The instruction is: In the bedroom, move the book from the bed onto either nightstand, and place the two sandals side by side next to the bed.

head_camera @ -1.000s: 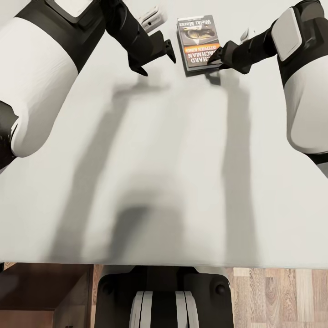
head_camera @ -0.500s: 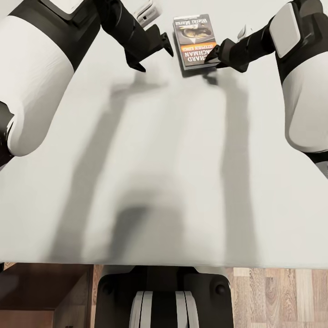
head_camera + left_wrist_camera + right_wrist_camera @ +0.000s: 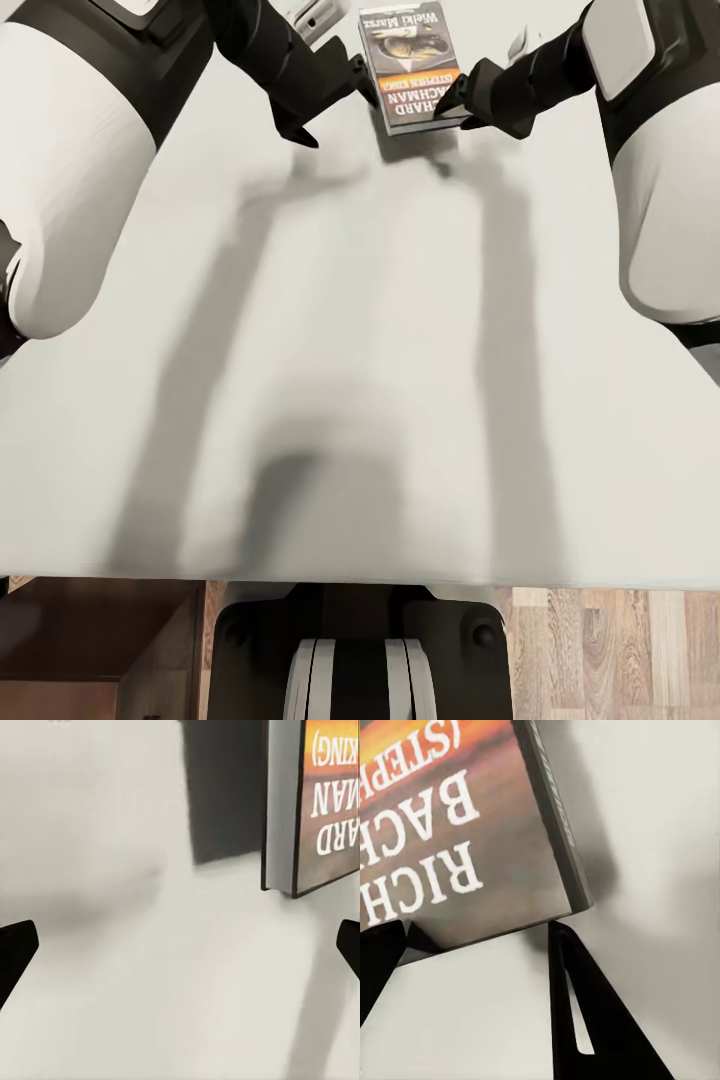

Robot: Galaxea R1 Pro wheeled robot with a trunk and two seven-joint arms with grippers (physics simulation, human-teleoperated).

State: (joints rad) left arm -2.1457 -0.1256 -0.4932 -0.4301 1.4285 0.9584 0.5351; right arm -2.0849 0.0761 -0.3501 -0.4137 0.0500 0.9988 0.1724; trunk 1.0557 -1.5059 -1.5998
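The book (image 3: 408,66), a dark paperback with an orange band and white lettering, hangs just above the off-white mattress of the bed (image 3: 350,350), throwing a shadow below itself. My right gripper (image 3: 448,104) is shut on the book's near right corner. In the right wrist view the book (image 3: 450,832) sits between the two black fingers (image 3: 574,1005). My left gripper (image 3: 338,112) stands open just left of the book, not touching it. The left wrist view has the book's (image 3: 311,802) edge raised over its shadow, ahead of the spread left gripper (image 3: 180,949).
The mattress stretches wide and bare toward me. Its near edge runs above my base (image 3: 360,650). Brown wood-plank floor (image 3: 610,650) lies at the lower right, and a dark brown surface (image 3: 100,640) at the lower left.
The book has come up off the mattress in my right gripper and shifted away and slightly left. Both arms have reached farther over the bed.
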